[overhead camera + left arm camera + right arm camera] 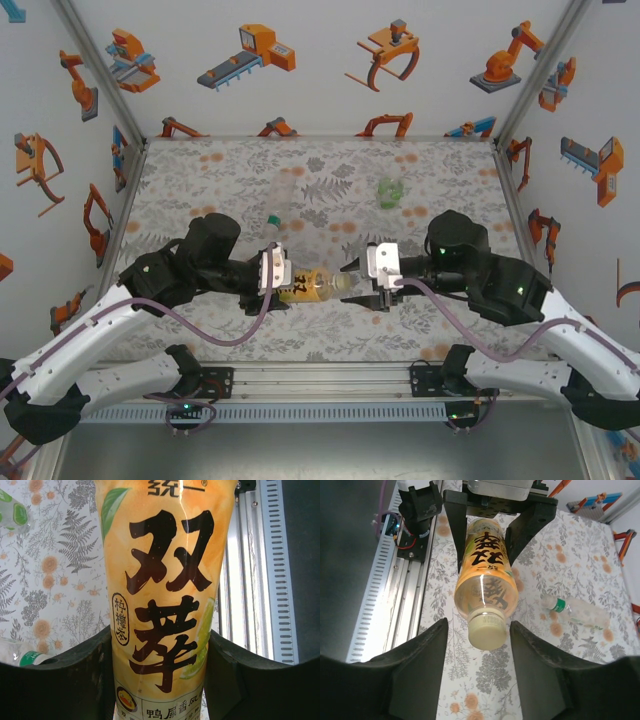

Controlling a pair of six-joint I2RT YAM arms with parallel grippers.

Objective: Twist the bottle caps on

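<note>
An amber bottle with a yellow label and dark writing is held lying sideways above the table, my left gripper shut round its body. In the left wrist view the label sits pressed between both fingers of the left gripper. A pale cream bottle cap sits on the bottle's neck, which points at my right gripper. That gripper is open, its fingers on either side of the cap with a gap on each side. From above, the right gripper meets the cap mid-table.
A plain clear bottle with green at its neck end lies behind the left gripper. A clear bottle with a green label lies at the back right. The aluminium rail runs along the near edge.
</note>
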